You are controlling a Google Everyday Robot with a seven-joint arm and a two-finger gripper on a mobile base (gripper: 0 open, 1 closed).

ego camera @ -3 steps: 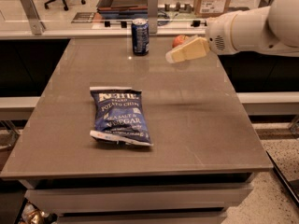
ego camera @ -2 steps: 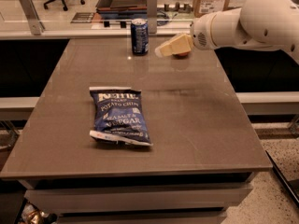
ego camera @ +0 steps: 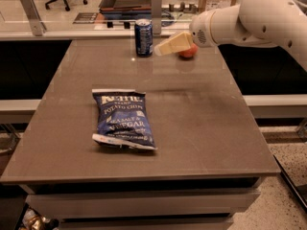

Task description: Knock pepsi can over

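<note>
Hovering low over the far end of the surface (ego camera: 211, 123), the gripper (ego camera: 159, 50) points leftward with its two fingers spread wide apart, holding nothing. That suits the job: a shove needs no grasp. The tip sits just beside the pepsi can (ego camera: 143, 37), level with its lower half on its right side, though whether they touch I cannot tell. The can stands upright near the far edge, so the knock is not yet done. Judging by this line-up, a sideways push to the left should topple it, and a push higher on the can would tip it more readily than slide it. A small reddish round thing (ego camera: 188, 52) lies just behind the gripper. The blue chip bag (ego camera: 123, 120) lies flat, well apart, nearer the camera and out of the way.
</note>
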